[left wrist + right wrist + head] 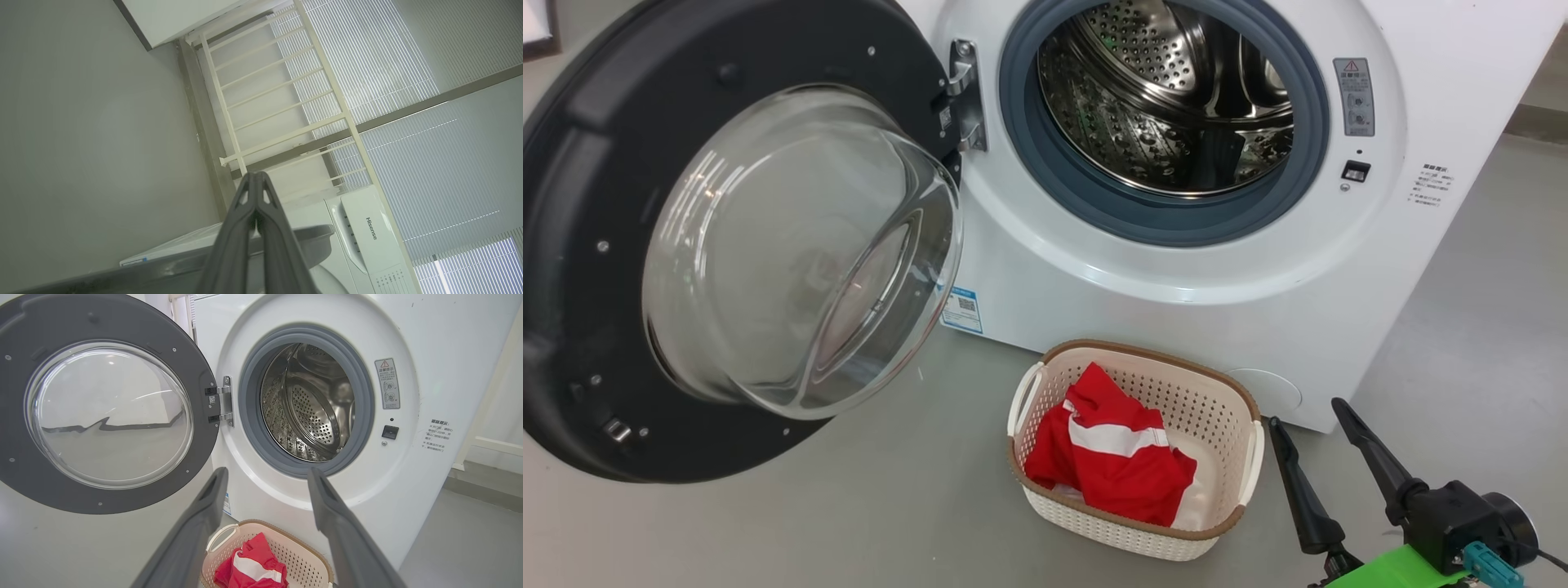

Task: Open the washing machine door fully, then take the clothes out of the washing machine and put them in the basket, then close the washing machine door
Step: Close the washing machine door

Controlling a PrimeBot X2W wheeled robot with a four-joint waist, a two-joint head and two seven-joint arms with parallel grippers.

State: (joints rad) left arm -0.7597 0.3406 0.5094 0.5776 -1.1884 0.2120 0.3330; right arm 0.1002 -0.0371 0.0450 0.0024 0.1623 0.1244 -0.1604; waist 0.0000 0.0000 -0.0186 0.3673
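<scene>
Clothes lay in basket, parked near washer for short drop; drum looked empty; door hung wide, closing likely next; right jaws apart, free beside basket; left jaws together

The right pincer has two long, slim black fingers that taper to blunt points and thicken toward knuckle-like bases. Behind them sits a boxy matt black housing with a short round black barrel on its side. Under the housing lies a bright green plate, and beside it a small teal connector; a thin black cable runs off from there. Seen from the right wrist, these fingers are dark grey with flat, smooth inner faces and a shallow recess near each tip. The left pincer has the same dark grey fingers, each with a small triangular cut-out just below its tip.
</scene>
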